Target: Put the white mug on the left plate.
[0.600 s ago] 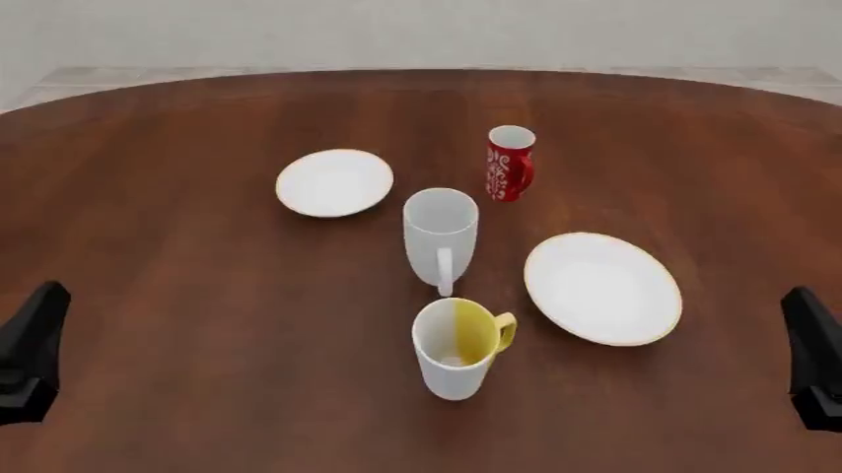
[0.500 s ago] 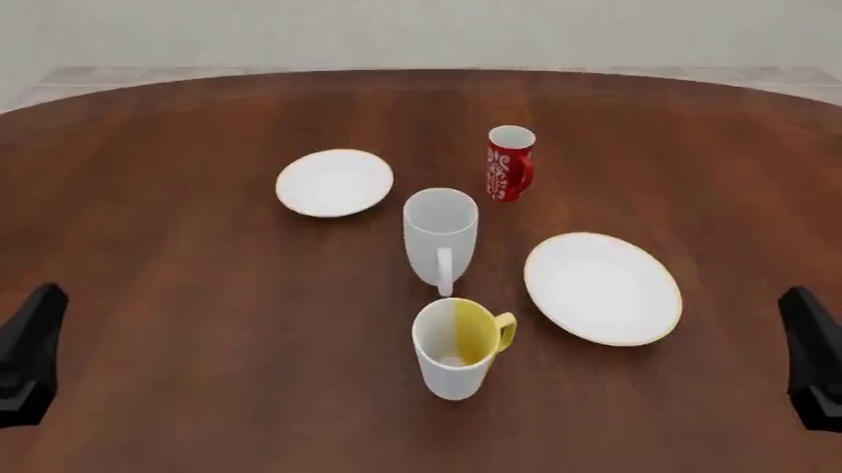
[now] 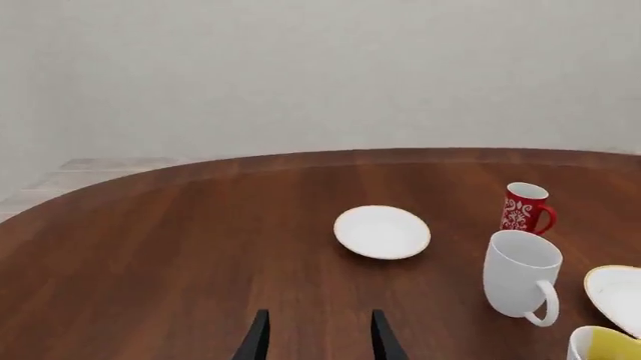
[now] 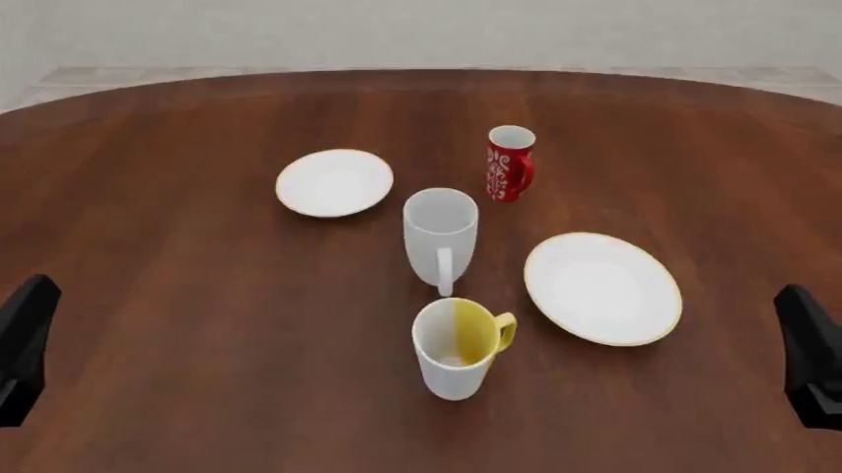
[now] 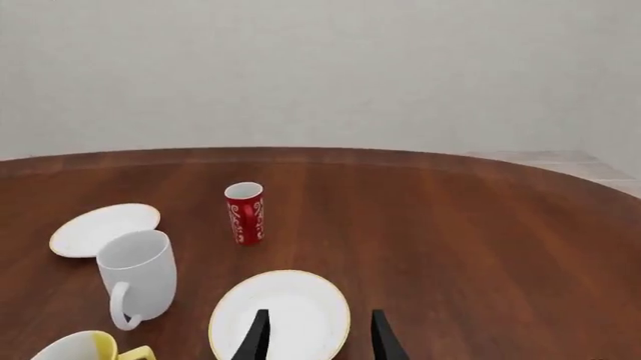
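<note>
The tall all-white mug (image 4: pixel 440 235) stands upright mid-table, handle toward the near side; it also shows in the left wrist view (image 3: pixel 521 274) and the right wrist view (image 5: pixel 138 276). The small plain white plate (image 4: pixel 334 182) lies to its far left, apart from it, also seen in the left wrist view (image 3: pixel 382 232) and the right wrist view (image 5: pixel 103 228). My left gripper (image 3: pixel 317 339) is open and empty at the near left edge (image 4: pixel 24 345). My right gripper (image 5: pixel 317 337) is open and empty at the near right edge (image 4: pixel 809 350).
A white mug with yellow interior and handle (image 4: pixel 458 347) stands just in front of the white mug. A small red patterned mug (image 4: pixel 510 163) stands behind it to the right. A larger gold-rimmed plate (image 4: pixel 602 288) lies on the right.
</note>
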